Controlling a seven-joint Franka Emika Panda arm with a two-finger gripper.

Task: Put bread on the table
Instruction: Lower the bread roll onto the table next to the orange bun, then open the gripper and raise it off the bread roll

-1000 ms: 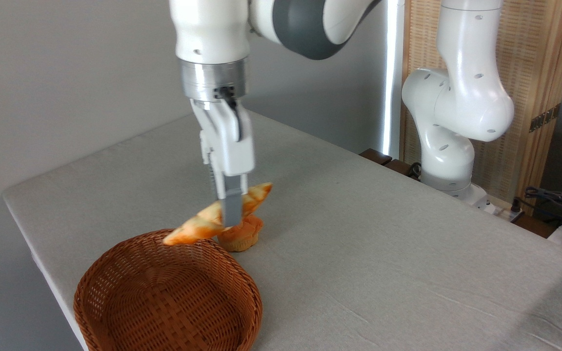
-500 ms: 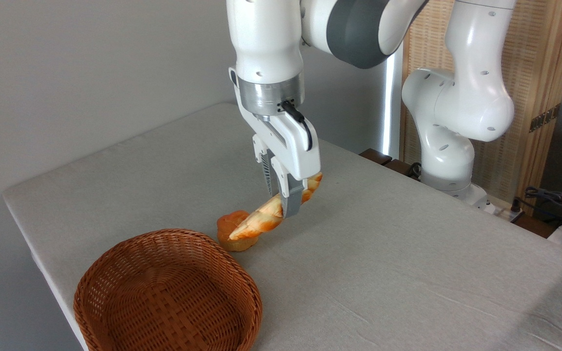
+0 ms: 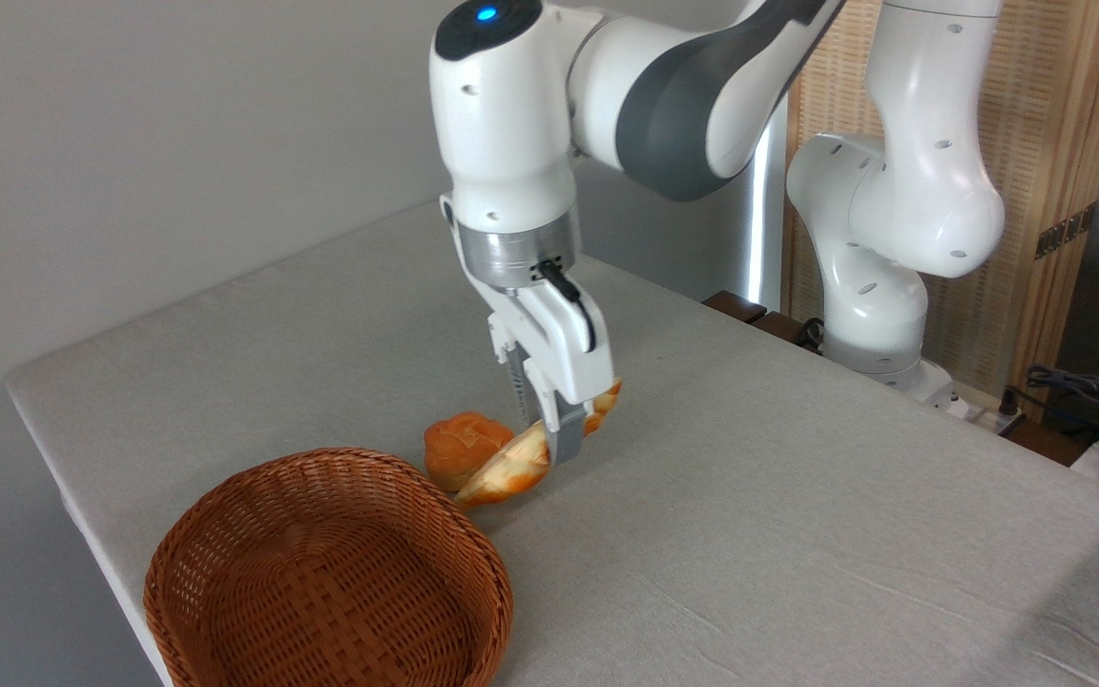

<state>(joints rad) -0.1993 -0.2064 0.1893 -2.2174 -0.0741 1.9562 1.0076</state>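
Grey-beige cloth covers the counter [image 3: 750,496] you are working over; it fills most of the frame from the left edge to the lower right corner. Your pincer [image 3: 559,441] sits near the middle of the frame, pointing down and slightly tilted, and it is pinching the bread [image 3: 521,463] across its midsection; the grey fingers [image 3: 568,439] cross the loaf's width, so the jaws are pressed onto it rather than spread. You see the bread slanted; its upper end pokes out to the right of the pincer, and its lower, tapered end dips toward the lower left, close above the cloth; whether that tip touches the counter you cannot tell, though a shadow lies right beneath it. Just beside the loaf's lower end, on its left, a small round orange bun [image 3: 459,450] rests on the counter; the loaf overlaps it in the view, and contact between them is unclear. At the lower left of the frame a round brown wicker basket [image 3: 225,572] stands on the cloth, near the bun and the loaf's lower tip, with no gap to be seen to either. At the right of the frame the arm's white base [image 3: 879,286] rises behind the counter's far edge, in front of a wooden slatted screen [image 3: 1074,143].
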